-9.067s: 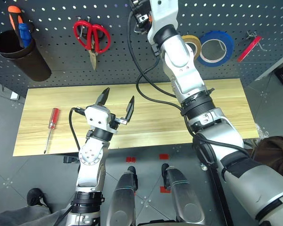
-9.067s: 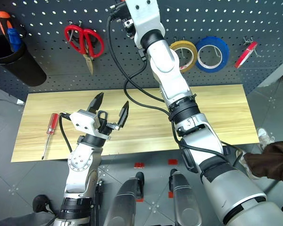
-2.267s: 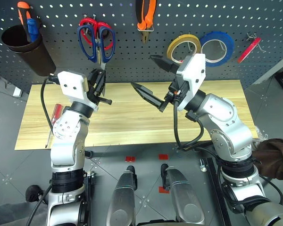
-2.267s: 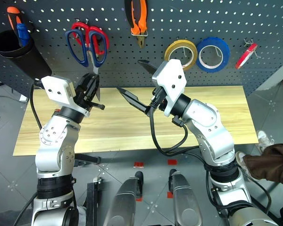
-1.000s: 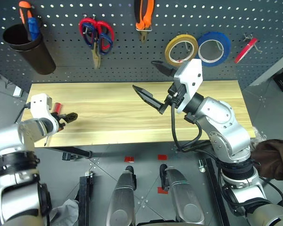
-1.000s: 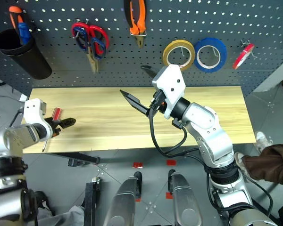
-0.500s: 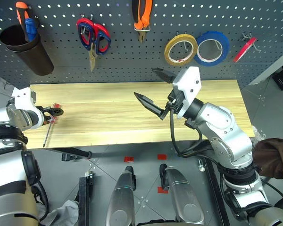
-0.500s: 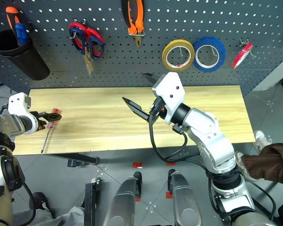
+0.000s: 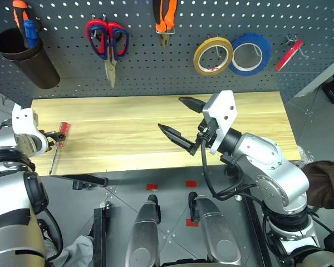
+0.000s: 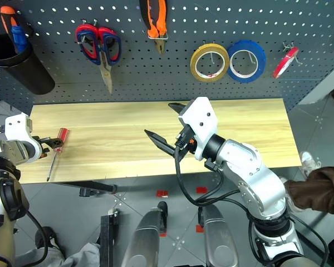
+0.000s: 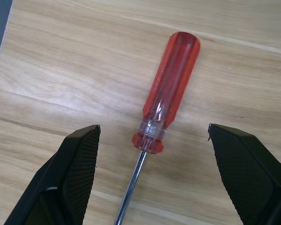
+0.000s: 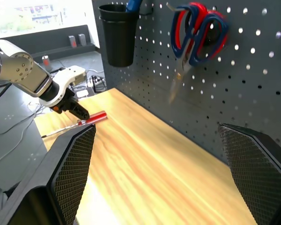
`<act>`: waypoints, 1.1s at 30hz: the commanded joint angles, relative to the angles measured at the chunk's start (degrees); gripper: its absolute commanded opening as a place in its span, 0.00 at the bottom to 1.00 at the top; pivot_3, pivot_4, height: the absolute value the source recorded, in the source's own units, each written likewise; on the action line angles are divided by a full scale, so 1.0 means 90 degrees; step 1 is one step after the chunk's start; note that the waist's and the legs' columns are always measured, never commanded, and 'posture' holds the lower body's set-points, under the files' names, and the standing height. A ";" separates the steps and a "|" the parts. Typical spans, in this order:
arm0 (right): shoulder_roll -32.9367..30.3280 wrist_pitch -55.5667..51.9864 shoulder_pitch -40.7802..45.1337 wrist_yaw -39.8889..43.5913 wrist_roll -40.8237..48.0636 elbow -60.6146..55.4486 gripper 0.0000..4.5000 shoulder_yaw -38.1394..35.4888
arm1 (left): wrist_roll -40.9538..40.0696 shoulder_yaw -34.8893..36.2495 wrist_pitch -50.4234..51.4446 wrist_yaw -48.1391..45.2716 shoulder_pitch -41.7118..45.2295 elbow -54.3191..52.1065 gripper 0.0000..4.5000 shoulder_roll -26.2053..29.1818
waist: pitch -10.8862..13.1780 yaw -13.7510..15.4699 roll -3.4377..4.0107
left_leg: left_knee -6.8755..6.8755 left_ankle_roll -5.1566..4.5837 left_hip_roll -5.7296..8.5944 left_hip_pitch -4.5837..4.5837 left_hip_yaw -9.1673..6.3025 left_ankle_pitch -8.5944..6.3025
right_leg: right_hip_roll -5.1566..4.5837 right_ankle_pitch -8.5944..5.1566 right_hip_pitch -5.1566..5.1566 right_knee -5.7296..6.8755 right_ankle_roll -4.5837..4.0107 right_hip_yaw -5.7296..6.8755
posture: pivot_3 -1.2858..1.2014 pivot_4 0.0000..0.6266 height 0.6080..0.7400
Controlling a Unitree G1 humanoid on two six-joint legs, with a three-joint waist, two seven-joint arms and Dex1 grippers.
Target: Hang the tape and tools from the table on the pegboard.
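Pegboard point(image 9: 156, 61) on the far side already holds the pliers point(image 9: 166, 16), blue scissors point(image 9: 118, 41) and yellow tape point(image 9: 212, 55), so only the red screwdriver point(image 9: 58, 143) remains, at the table's point(image 9: 156, 119) left end. Left gripper point(image 11: 152, 154) hovers spread around its handle, apparently ready to pinch it. Right gripper point(image 9: 183, 122) hangs wide open and empty mid-table, probably just keeping clear.

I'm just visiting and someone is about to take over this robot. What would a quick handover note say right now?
Left gripper: open, poised over the screwdriver, one finger either side of it, not gripping.
Right gripper: open and empty, above the middle of the table.
Done: yellow tape, pliers and blue-handled scissors hang on the pegboard.
Left: the red-handled screwdriver lies near the table's left end; grip it, lift it and put it on the pegboard.
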State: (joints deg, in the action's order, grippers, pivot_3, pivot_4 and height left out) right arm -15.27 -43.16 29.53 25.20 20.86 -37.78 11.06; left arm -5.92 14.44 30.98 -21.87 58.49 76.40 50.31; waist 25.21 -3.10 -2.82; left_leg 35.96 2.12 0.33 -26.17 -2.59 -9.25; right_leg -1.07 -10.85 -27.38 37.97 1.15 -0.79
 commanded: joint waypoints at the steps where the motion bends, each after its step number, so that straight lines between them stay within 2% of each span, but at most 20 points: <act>1: -0.0013 -0.0356 -0.0153 -0.0196 0.0296 -0.0665 1.00 -0.0174 | 0.0022 0.0157 -0.0214 0.0091 -0.0103 0.0058 0.87 -0.0013 | 0.0019 -0.0005 -0.0001 | -0.0003 0.0000 0.0000 -0.0001 0.0001 0.0000 | -0.0001 -0.0002 -0.0001 -0.0001 -0.0003 0.0000 | 0.47 0.89 1.00; 13: -0.0074 -0.1566 -0.0309 -0.0737 0.1001 -0.1556 1.00 -0.0575 | 0.0206 0.0271 -0.0520 0.0454 -0.0299 0.0131 0.87 -0.0266 | 0.0204 -0.0073 0.0021 | -0.0026 0.0001 -0.0004 -0.0026 0.0024 -0.0001 | -0.0008 -0.0007 -0.0042 -0.0006 -0.0011 -0.0006 | 0.45 0.98 1.00; 22: -0.0076 -0.1946 -0.0402 -0.1033 0.1302 -0.1805 1.00 -0.0641 | 0.0293 0.0328 -0.0644 0.0599 -0.0144 0.0138 0.87 -0.0292 | 0.0260 -0.0196 0.0038 | -0.0039 0.0001 -0.0004 -0.0040 0.0049 -0.0001 | -0.0020 -0.0008 -0.0074 -0.0010 -0.0011 -0.0011 | 0.45 0.99 1.00; 25: -0.0075 -0.1952 -0.0382 -0.1092 0.1332 -0.1799 1.00 -0.0631 | 0.0319 0.0297 -0.0573 0.0493 -0.0127 0.0137 0.73 -0.0320 | 0.0263 -0.0218 0.0038 | -0.0058 0.0002 -0.0010 -0.0039 0.0066 0.0000 | -0.0021 -0.0008 -0.0088 -0.0013 -0.0010 -0.0013 | 0.45 0.99 1.00; 33: -0.0161 -0.1901 -0.0344 -0.1164 0.1323 -0.1710 1.00 -0.0641 | 0.0279 0.0335 -0.0475 0.0319 -0.0287 0.0130 0.21 -0.0285 | 0.0280 -0.0227 0.0040 | -0.0122 0.0004 -0.0012 -0.0024 0.0119 0.0000 | -0.0023 -0.0012 -0.0103 -0.0043 -0.0012 -0.0019 | 0.44 1.00 1.00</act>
State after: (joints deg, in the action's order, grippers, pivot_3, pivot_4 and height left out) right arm -16.58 -61.01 26.40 14.77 31.70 -51.12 5.72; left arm -3.81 17.04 25.88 -18.41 57.55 76.97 47.01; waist 27.73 -5.15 -2.46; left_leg 34.86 2.16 0.22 -26.37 -1.47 -9.26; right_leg -1.28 -10.95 -28.31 37.57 1.04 -0.99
